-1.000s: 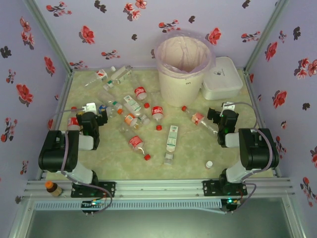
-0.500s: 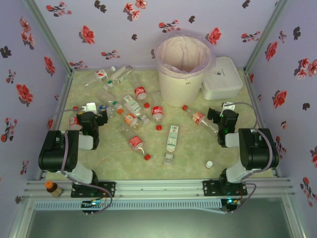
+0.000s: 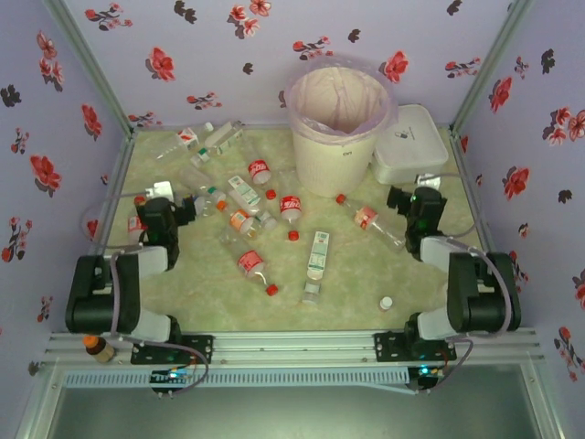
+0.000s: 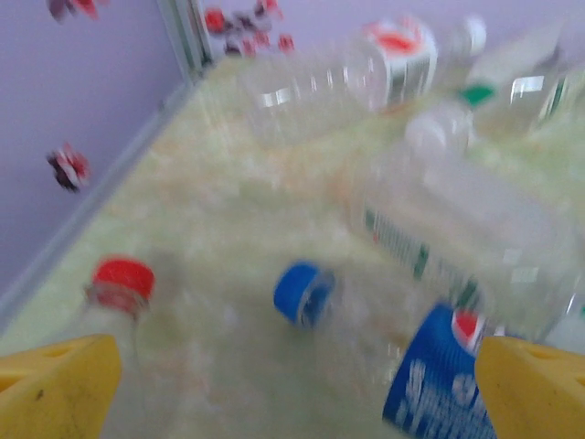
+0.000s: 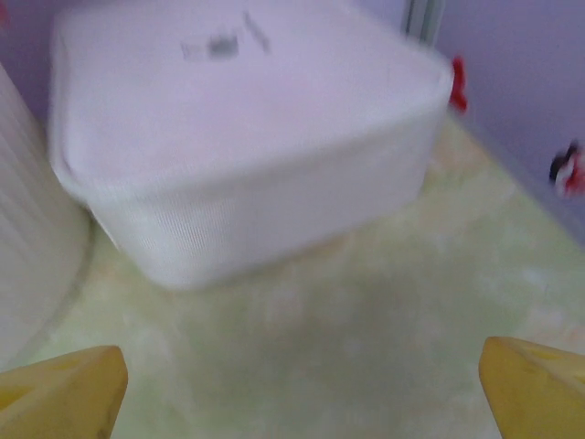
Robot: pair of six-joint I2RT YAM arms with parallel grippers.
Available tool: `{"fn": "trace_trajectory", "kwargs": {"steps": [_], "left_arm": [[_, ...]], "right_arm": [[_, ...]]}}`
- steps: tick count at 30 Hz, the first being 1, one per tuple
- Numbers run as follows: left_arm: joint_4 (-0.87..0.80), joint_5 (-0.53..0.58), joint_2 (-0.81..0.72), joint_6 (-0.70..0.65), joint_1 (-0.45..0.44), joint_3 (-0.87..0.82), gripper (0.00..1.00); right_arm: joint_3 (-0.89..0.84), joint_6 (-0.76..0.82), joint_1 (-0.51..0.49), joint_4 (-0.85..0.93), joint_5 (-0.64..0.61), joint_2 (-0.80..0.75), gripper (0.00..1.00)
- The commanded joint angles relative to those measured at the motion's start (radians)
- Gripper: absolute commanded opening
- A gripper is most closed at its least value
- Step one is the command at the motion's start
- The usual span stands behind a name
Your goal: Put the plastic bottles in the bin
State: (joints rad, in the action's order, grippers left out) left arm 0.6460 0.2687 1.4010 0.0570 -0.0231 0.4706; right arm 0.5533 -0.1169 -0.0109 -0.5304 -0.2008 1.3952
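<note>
left gripper [image 3: 189, 207] and right gripper [image 3: 397, 198] spread wide, holding nothing
plastic bottles [image 3: 245, 222] lie scattered on the table [image 3: 347, 283], left of and before the bin [image 3: 336, 137]; a white box [image 3: 409, 144] just beside the bin faces the right gripper; left wrist view brings a blue cap [image 4: 303, 294] close ahead.

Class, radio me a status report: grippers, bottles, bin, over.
Left gripper open, empty. Right gripper open, empty, facing white box. Plastic bottles scattered on table. Bin upright, mouth open.
</note>
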Motion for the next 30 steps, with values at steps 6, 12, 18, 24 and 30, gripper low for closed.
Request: {"fn": "trace_trajectory", "kwargs": {"steps": [6,12,18,24,30], "left_arm": [[-0.678,-0.002,-0.216,0.15,-0.013,0.351,1.0],[-1.056,-0.089,-0.204,0.244,-0.052,0.545,1.0],[-1.137,-0.236,-0.19,0.372,-0.079,0.585,0.99],[-1.141,-0.271,-0.187,0.414,-0.098,0.592,0.99],[-1.113,-0.27,-0.187,0.442,-0.1,0.586,0.99]], "right_arm": [[0.305,-0.367,0.001,0.835,-0.225,-0.178,0.99],[0.396,-0.752,0.0,1.271,-0.141,-0.191,0.99],[0.3,-1.117,-0.032,1.21,0.122,-0.192,0.99],[0.246,-1.357,-0.157,1.046,0.089,-0.183,0.99],[0.228,-1.495,-0.196,0.907,0.139,-0.066,0.99]]}}
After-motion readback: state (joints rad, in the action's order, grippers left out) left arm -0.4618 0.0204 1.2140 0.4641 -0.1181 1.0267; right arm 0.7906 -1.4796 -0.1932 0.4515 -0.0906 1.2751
